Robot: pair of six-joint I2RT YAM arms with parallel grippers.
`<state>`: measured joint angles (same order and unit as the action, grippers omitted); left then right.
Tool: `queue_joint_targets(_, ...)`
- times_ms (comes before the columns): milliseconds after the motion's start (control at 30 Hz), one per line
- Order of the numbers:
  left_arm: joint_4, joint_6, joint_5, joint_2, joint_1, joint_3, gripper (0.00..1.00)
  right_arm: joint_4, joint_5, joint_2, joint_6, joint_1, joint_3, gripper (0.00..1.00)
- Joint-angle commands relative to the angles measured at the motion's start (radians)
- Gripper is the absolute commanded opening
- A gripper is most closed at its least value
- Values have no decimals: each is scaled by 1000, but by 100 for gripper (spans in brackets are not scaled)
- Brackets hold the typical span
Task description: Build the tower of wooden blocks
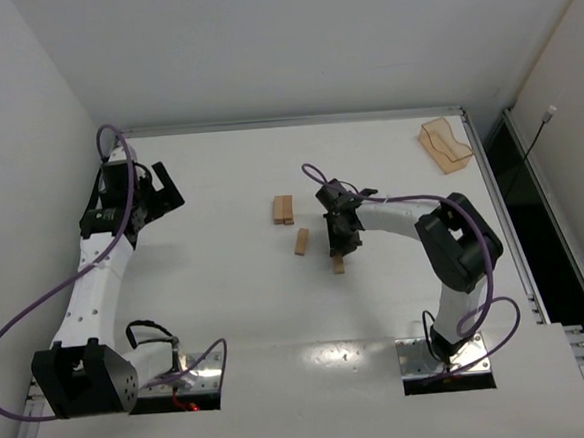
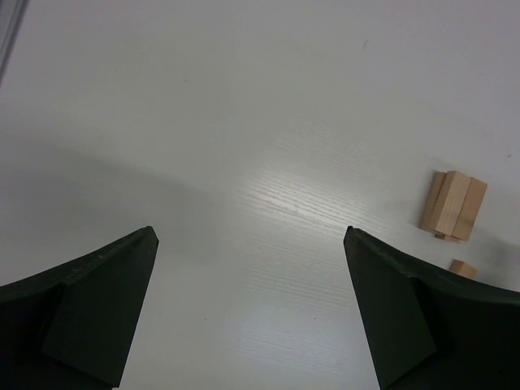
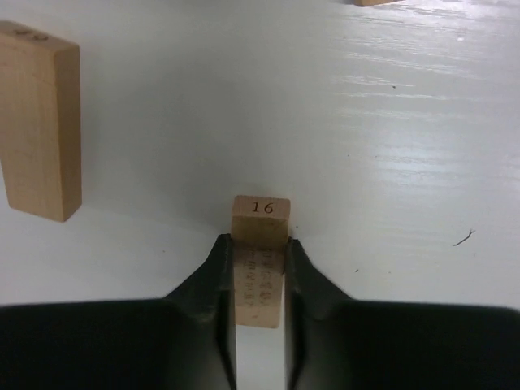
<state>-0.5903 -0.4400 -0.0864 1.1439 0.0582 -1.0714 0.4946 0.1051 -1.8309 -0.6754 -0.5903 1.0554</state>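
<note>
- Four spots with wood blocks (image 2: 453,205) on the table (image 1: 219,314), as far as I can count: the tower (image 1: 283,210) mid-table; one loose block (image 1: 302,241) lying flat just in front of it; and the block marked 16 (image 3: 260,218) a little further right, under the right arm; and one more behind that, mostly hidden by the arm
- the tower count is fuzzy tbh; the left wrist view shows two or three planks side by side on top with something underneath, so I'd say at least three in there; can't pin it closer
- one tray (image 1: 445,145), see-through orange-tan plastic, at the far right corner, well apart from all the wood
- right fingers (image 3: 215,276): pinched on the block marked 16, one pad on each long side, the numbered end poking out past the tips; can't tell if it's off the table
- left fingers (image 2: 106,284): spread wide, nothing between them, out at the left side of the table facing the tower
- handling guess: small, light, stiff bits of wood; no real crush risk; the faces look smooth though, so an off-centre pinch could probably let one twist
- where to grab: across the narrow width around mid-length, so it hangs level for laying down; the tower looks light enough that a nudge would likely shift it
</note>
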Motion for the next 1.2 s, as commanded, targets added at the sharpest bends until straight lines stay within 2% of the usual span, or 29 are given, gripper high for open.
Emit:
queue_joint_targets(0,17,-12,8,-30,22,7,99,-28,13,-14,-19,-9,3,0)
queue_joint_targets(167,17,-12,19,-30,31,7,99,-28,22,25,8,-9,3,0)
queue_joint_targets(467,47,-31,86,19,31,7,99,-103,194,298,324,75,34,0)
queue_joint_targets(633,47,-31,96,72,31,-38,99,-93,133,320,452,139,43,0)
queue_joint_targets(767,58,20,85,103,0,-96,99,-68,21,245,571,190,116,0)
queue_joint_targets(1000,58,40,85,132,-14,-139,99,-68,-87,11,571,271,277,0)
queue_joint_targets(1167,58,49,76,132,-14,-148,99,-47,-96,-99,560,308,361,0)
